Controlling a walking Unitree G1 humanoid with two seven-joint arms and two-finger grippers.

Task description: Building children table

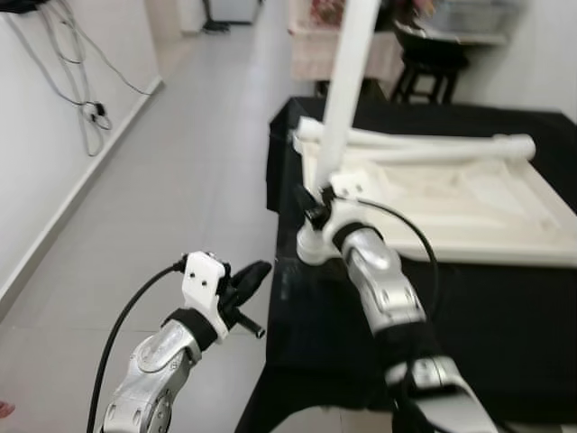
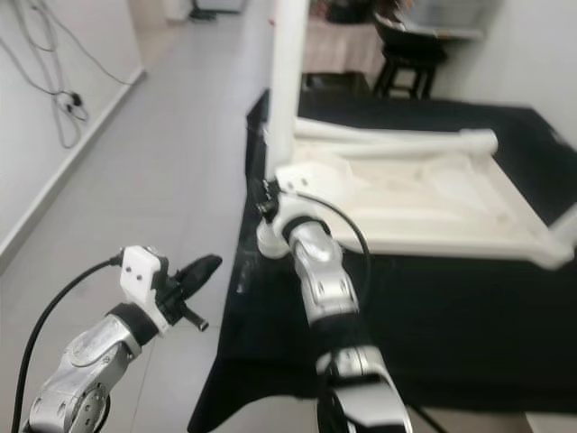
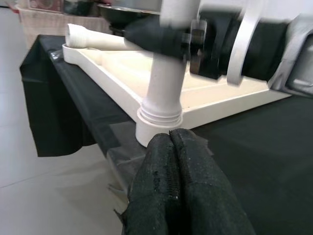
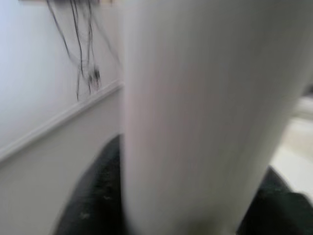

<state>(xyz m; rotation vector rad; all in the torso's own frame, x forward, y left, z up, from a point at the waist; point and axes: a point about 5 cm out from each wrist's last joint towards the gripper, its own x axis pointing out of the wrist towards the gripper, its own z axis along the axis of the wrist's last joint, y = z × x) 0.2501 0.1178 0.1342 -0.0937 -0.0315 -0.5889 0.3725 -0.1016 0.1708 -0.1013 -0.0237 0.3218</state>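
White plastic: the tabletop (image 1: 433,203) lies upside down on a black cloth (image 1: 505,316) that covers the work table.
Tabletop place: at about 2 o'clock from the right arm, well onto the cloth, its near left corner close to the cloth's left edge.
Upright leg: a white leg (image 1: 344,86) stands near-vertical in the socket (image 3: 157,128) at that near left corner, rising toward 12 o'clock out of the head views.
Loose legs: two more legs lie flat across the far side of the tabletop, running from 9 to 3 o'clock.
Right gripper: right gripper (image 1: 317,206) is low on the upright leg just above the socket, its black fingers (image 3: 154,36) clamped on the leg from both sides; the right wrist view has the leg (image 4: 205,112) blurred and very close.
Left gripper: left gripper (image 1: 254,273) hangs off the cloth's left edge at about 8 o'clock from the socket, over the floor (image 1: 171,198), its fingers (image 3: 195,196) pressed together and holding nothing.
Left wrist view: looks straight at the socket and the leg's threaded foot.
Surroundings: grey tiled floor, a white wall at 9 o'clock with hanging cables (image 1: 77,63), a dark stool (image 1: 428,59) at 1 o'clock.
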